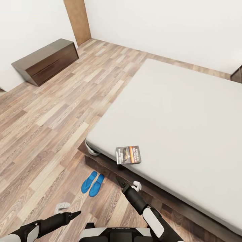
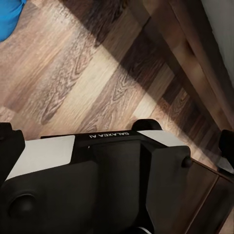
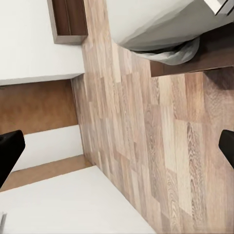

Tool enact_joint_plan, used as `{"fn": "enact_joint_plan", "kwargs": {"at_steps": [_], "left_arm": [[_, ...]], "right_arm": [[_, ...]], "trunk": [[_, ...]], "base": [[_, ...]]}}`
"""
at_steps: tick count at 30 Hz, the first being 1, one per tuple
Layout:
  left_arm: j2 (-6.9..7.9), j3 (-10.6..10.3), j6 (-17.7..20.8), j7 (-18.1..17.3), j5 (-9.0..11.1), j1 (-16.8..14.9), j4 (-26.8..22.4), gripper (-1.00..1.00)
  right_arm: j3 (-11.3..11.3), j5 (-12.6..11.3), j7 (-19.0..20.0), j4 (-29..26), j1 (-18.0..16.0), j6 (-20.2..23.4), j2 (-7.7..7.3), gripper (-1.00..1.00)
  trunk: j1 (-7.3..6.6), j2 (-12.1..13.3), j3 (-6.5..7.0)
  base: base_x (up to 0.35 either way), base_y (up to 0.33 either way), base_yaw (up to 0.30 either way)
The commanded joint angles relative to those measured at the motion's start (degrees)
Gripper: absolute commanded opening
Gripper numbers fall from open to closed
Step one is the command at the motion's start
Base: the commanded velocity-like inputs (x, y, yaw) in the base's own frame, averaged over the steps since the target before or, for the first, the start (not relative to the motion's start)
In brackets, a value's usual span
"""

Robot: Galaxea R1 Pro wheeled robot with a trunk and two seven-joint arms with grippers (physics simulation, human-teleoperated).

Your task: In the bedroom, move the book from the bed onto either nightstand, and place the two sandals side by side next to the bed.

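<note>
Your right gripper (image 1: 120, 182) hangs over the floor (image 1: 50, 134) just short of the bed (image 1: 174, 111); in the right wrist view its fingertips (image 3: 9, 151) stand wide apart. Your left gripper (image 1: 76, 213) hangs low; I cannot tell its spread. The book (image 1: 128, 154), lettered "Richard Bachman", lies at the bed's near edge. The two sandals (image 1: 92, 183) lie together beside the bed. A dark cabinet (image 1: 45, 60) stands well away from the bed.

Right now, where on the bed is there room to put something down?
Nearly all of the bed is bare, from the book up to the far wall. Only the near corner is taken, by that book. The sandals lie on the floor beside the bed.
</note>
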Motion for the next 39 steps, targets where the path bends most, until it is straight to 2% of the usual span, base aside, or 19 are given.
{"fn": "enact_joint_plan", "kwargs": {"at_steps": [1, 11, 13, 16, 20, 25, 33, 39], "left_arm": [[0.01, -0.19, -0.02, -0.19, 0.35, -0.03, 0.07, 1.00], [0.01, -0.22, -0.02, -0.22, 0.37, -0.03, 0.07, 1.00], [0.01, -0.25, -0.02, -0.22, 0.35, -0.03, 0.07, 1.00], [0.01, -0.27, -0.02, -0.22, 0.34, -0.03, 0.07, 1.00], [0.01, -0.27, -0.02, -0.22, 0.31, -0.03, 0.07, 1.00], [0.01, -0.27, -0.02, -0.22, 0.29, -0.03, 0.07, 1.00], [0.01, -0.27, -0.02, -0.22, 0.29, -0.03, 0.07, 1.00], [-0.07, -0.27, -0.02, -0.21, 0.29, -0.03, 0.07, 1.00]], "right_arm": [[0.00, -0.63, 0.13, 0.02, -0.02, 0.37, -0.01, 1.00], [-0.82, -0.80, -0.01, 0.04, -0.02, 0.33, -0.07, 1.00], [-2.48, -1.80, -0.01, 0.04, -0.02, 0.33, -0.08, 1.00], [-6.05, -4.68, -0.01, 0.08, -0.02, 0.33, -0.09, 1.00], [-7.63, -6.12, -0.02, 0.06, -0.02, 0.34, -0.10, 1.00], [-8.29, -6.38, -0.02, 0.05, -0.02, 0.37, -0.10, 1.00], [-8.07, -6.40, 0.04, -0.66, -0.07, 0.46, -0.10, 1.00], [-7.82, -6.40, 0.15, -5.67, -0.10, 1.09, -0.10, 1.00]], "trunk": [[0.01, -0.04, -0.03], [0.01, -0.04, -0.02], [0.01, -0.04, -0.01], [0.01, -0.04, -0.01], [0.01, -0.04, -0.01], [0.01, -0.04, -0.01], [0.01, -0.04, -0.01], [0.01, -0.04, -0.01]], "base": [[0.000, 0.000, 0.059], [0.000, 0.000, 0.012], [0.000, 0.000, 0.000], [0.000, 0.000, 0.000], [0.000, 0.000, 0.000], [0.000, 0.000, 0.000], [0.000, 0.000, 0.000], [0.000, 0.000, 0.000]]}}
